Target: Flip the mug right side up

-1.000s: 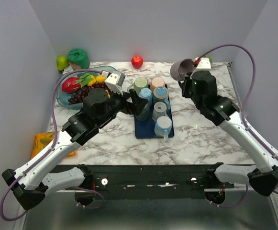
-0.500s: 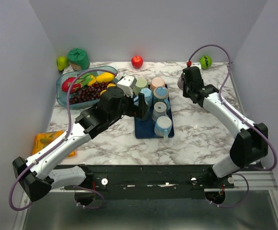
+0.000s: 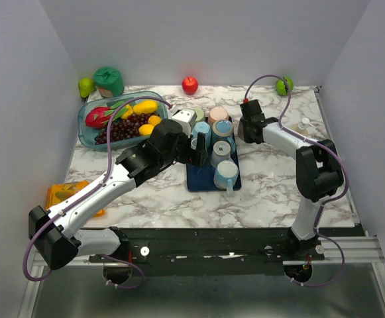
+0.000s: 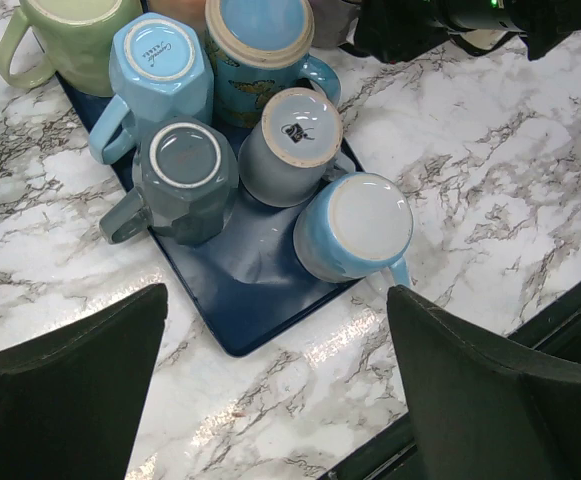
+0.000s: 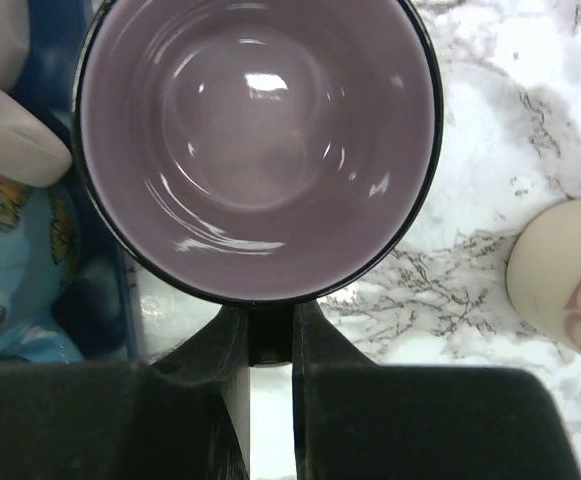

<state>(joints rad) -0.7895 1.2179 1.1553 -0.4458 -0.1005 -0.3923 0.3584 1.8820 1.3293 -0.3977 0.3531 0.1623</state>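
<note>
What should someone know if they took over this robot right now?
Right gripper: jaws shut on the handle of the purple mug.
Left gripper: jaws open, empty, above the tray.
Things: the purple mug is beside the tray, over the table. The other mugs stand on the tray, and those clearly seen are base-up.
Done: the purple mug's mouth faces up.
Left: I cannot tell whether it rests on the table. Probably set it down, then open the right jaws.

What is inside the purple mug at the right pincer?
Nothing: the purple mug shows a bare, glossy inside down to its bottom, with only light reflections. Whatever lies beneath it is covered.
</note>
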